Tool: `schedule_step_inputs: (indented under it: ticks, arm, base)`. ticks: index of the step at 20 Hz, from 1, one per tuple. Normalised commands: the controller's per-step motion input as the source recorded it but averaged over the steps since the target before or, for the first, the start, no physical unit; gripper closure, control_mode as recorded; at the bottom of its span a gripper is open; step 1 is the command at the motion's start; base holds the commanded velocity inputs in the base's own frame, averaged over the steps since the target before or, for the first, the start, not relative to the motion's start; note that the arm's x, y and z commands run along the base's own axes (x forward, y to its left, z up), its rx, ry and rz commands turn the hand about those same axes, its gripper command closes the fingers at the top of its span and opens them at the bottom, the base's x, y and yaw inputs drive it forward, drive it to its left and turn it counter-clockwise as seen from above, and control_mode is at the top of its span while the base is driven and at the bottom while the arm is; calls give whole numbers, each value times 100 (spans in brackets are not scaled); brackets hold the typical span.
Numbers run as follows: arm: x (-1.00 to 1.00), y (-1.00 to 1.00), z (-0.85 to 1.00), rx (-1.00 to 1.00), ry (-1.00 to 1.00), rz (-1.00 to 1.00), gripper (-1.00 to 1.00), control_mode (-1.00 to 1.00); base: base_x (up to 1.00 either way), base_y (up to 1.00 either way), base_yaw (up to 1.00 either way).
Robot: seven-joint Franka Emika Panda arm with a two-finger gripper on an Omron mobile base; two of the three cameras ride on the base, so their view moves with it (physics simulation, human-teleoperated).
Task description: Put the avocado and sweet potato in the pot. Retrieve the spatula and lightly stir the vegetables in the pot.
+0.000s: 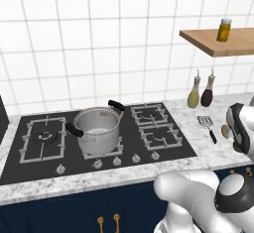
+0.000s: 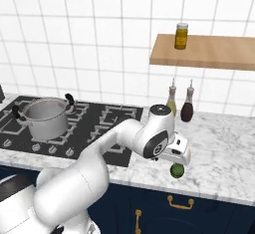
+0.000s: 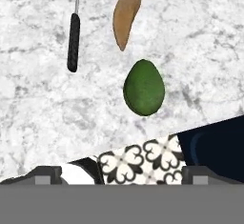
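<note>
The open hand (image 3: 122,175) hangs above the avocado (image 3: 144,87), sweet potato (image 3: 126,15) just beyond.

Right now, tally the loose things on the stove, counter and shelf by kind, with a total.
Vegetables: 2, avocado and sweet potato
Cookware: 1, pot
Utensils: 1, spatula
Bottles: 2, olive-green, dark
Jars: 1, on shelf
Total: 7
</note>
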Motion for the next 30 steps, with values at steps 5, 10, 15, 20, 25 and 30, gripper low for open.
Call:
schedule_step_inputs:
  ticks: [5, 10, 15, 20, 25, 30]
  arm:
    - [28, -26, -34, 1, 0, 0, -100, -100]
    - [26, -21, -32, 0, 0, 0, -100, -100]
    - [5, -10, -31, 0, 0, 0, -100, -100]
    - [14, 0, -38, 0, 0, 0, -100, -100]
    - [12, -2, -36, 0, 0, 0, -100, -100]
    - [11, 0, -31, 0, 0, 0, -100, -100]
  base:
    - [0, 0, 0]
    - [0, 0, 0]
    - [0, 0, 0]
    - [0, 0, 0]
    - [0, 0, 0]
    - [0, 0, 0]
